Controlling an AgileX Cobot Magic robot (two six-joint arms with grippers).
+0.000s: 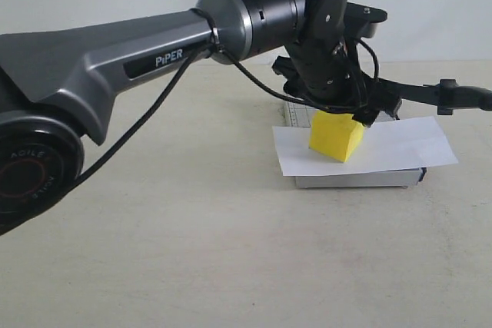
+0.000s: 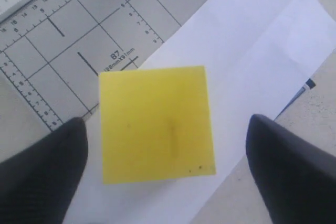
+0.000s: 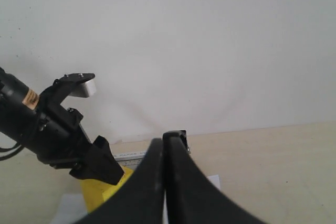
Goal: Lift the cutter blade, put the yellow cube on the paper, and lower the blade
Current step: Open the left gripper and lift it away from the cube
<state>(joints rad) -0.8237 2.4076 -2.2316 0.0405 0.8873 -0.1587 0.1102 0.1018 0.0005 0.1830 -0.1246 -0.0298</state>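
Observation:
The yellow cube (image 1: pixel 337 137) rests on the white paper (image 1: pixel 407 144), which lies across the grey gridded cutter board (image 1: pixel 361 179). My left gripper (image 1: pixel 342 113) hovers just over the cube and is open. In the left wrist view its black fingers (image 2: pixel 47 166) stand either side of the cube (image 2: pixel 157 124), with a gap on each side. The cutter blade (image 1: pixel 415 88) is raised, a thin black arm running to the right above the board. My right gripper (image 3: pixel 165 142) is shut, finger against finger, and the blade's end (image 3: pixel 178 135) sits right at its tips.
The left arm's thick grey body (image 1: pixel 115 59) and its cable (image 1: pixel 154 113) span the left half of the exterior view. The beige table (image 1: pixel 231 251) stretches in front of the board. A white wall (image 3: pixel 210 35) stands behind.

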